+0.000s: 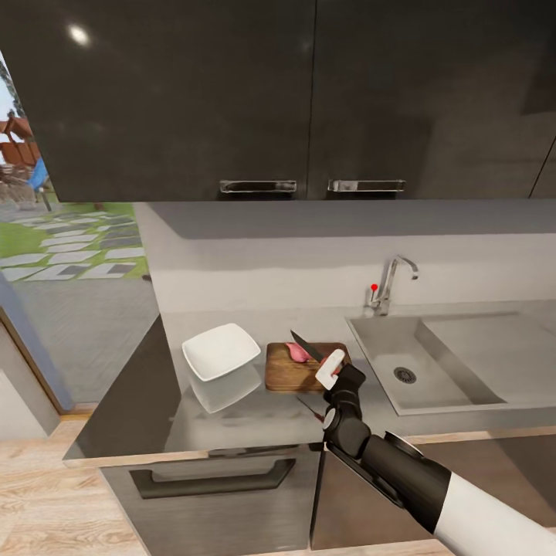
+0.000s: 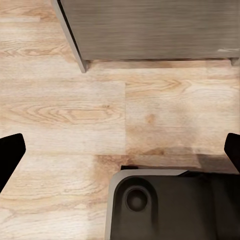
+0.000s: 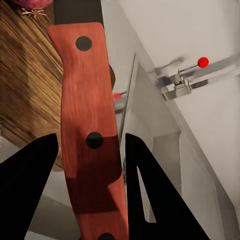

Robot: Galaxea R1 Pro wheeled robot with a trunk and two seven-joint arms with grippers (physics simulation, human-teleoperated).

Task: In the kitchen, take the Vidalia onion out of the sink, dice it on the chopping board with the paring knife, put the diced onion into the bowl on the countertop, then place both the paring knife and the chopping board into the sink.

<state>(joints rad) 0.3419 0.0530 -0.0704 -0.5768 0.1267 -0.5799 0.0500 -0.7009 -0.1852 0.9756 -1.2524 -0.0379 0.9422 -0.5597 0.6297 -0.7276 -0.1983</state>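
Observation:
The pinkish Vidalia onion (image 1: 297,352) lies on the dark-brown chopping board (image 1: 286,372) on the grey countertop (image 1: 232,417). My right gripper (image 1: 332,367) is at the board's right end, shut on the paring knife's red handle (image 3: 87,125). The dark blade (image 1: 303,344) slants over the onion. In the right wrist view the black fingers (image 3: 30,190) clamp the handle, with the board (image 3: 25,80) and a sliver of onion (image 3: 32,3) beyond. The white bowl (image 1: 221,350) sits left of the board, and the sink (image 1: 432,363) lies to its right. My left gripper (image 2: 120,150) hangs open over the floor.
A chrome tap with a red knob (image 1: 375,287) stands behind the sink. Dark wall cabinets (image 1: 309,100) hang above. A cabinet front with a long handle (image 1: 212,479) is below the countertop. The robot's base (image 2: 170,205) sits on the wood floor (image 2: 75,115).

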